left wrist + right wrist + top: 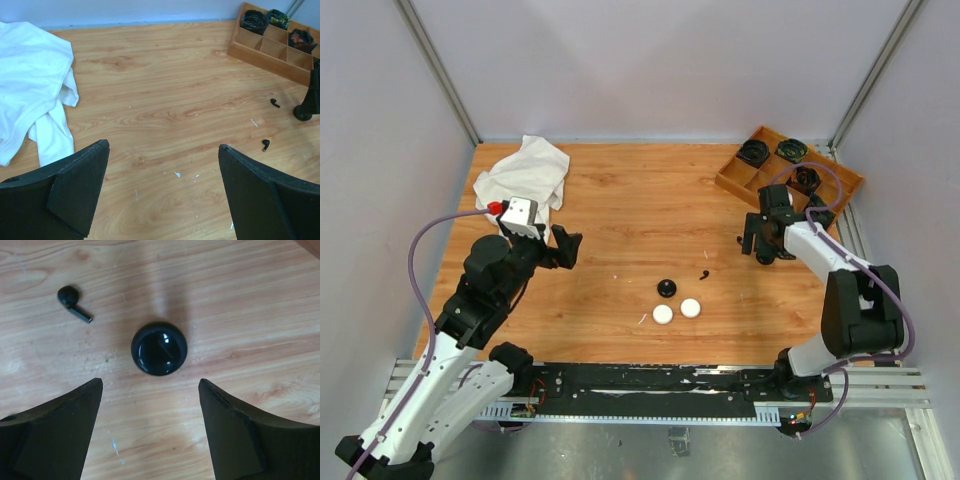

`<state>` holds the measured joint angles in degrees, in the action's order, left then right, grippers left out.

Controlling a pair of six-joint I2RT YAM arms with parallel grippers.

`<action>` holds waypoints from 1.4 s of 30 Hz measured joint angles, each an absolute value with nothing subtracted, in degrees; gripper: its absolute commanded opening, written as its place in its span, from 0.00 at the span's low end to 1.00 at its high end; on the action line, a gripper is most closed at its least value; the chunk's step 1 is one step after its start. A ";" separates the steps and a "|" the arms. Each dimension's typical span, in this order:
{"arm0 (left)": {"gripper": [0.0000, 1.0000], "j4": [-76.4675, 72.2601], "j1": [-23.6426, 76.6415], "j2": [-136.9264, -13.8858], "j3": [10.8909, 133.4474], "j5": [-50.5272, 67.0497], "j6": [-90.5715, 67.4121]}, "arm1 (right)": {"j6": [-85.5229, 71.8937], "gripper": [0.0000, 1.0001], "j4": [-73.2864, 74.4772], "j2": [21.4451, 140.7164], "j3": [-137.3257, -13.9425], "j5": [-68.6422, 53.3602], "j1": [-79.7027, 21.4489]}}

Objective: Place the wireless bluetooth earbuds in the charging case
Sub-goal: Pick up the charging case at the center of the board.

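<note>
The right claw [150, 381] is open, its two dark fingers stand wide apart and hold nothing. Just ahead of the fingertips, touching neither of them, the black round case [159, 348] sits on the wooden bench [240, 300]. It is glossy and dome-like and a pale reflection shows on its top; I cannot tell whether it is open or closed. To the left of the case and a little farther from the claw lies the black earbud [74, 302]. It is much smaller than the case, with a round head and a short straight stem, it lies flat on the wood and is apart from the case. The left claw [164, 145] is also open and empty, with only bare bench between its fingers. In its view a second black earbud [265, 145], comma-shaped and very small, lies alone on the wood, nearer than the right claw. From above, one white round puck [663, 314] and another white puck [691, 308] lie close together near the middle of the bench. A crumpled white cloth [525, 172] lies at the far left. A wooden tray [730, 180] with compartments stands at the far right corner, and dark things are in some of its compartments.
</note>
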<state>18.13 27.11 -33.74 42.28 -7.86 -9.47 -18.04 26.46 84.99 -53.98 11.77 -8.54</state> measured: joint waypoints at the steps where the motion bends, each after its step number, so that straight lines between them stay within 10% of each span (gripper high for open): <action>1: 0.96 18.09 27.11 -33.74 42.28 -7.81 -9.47 | -18.28 0.78 26.20 85.97 -54.19 11.75 -8.05; 26: 0.95 18.04 27.11 -36.01 41.54 -5.50 -9.47 | -18.44 0.51 21.04 95.44 -56.25 3.33 -2.24; 42: 0.95 17.54 27.11 -41.52 42.02 -0.56 -14.31 | -14.96 0.49 18.79 78.65 -51.62 -0.38 -10.90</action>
